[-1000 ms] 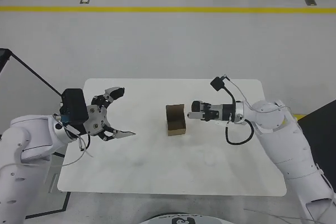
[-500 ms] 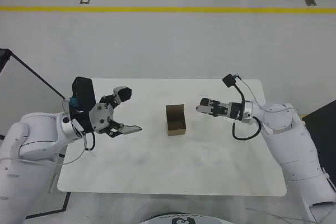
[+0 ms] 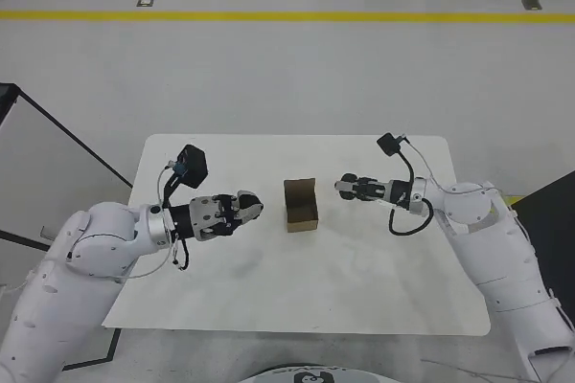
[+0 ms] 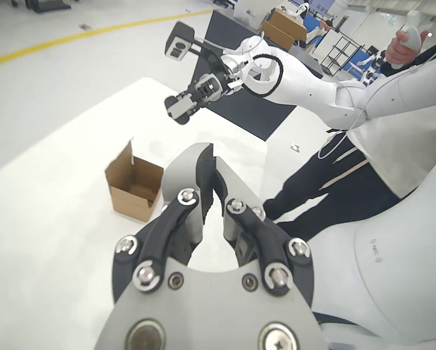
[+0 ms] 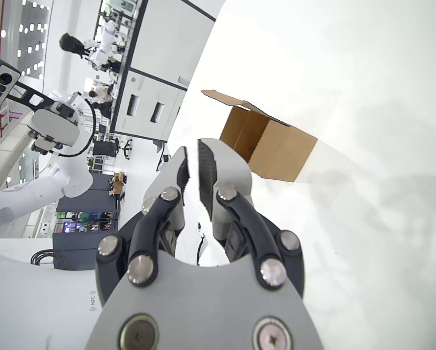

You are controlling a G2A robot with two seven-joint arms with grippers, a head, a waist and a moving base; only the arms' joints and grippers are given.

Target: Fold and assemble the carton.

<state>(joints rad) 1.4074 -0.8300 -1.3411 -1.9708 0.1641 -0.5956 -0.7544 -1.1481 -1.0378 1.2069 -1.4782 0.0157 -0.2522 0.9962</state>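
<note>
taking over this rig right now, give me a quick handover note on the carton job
Left gripper: shut, empty, above the table on one side of the small brown cardboard carton, apart from it.
Right gripper: shut, empty, on the carton's opposite side, also apart from it.
Carton: stands upright near the middle of the white table, top open, with one flap standing up on the side away from the robot.
Done: the body is squared up into a box.
Left: the top is not yet closed; the raised flap looks like the next fold.
</note>
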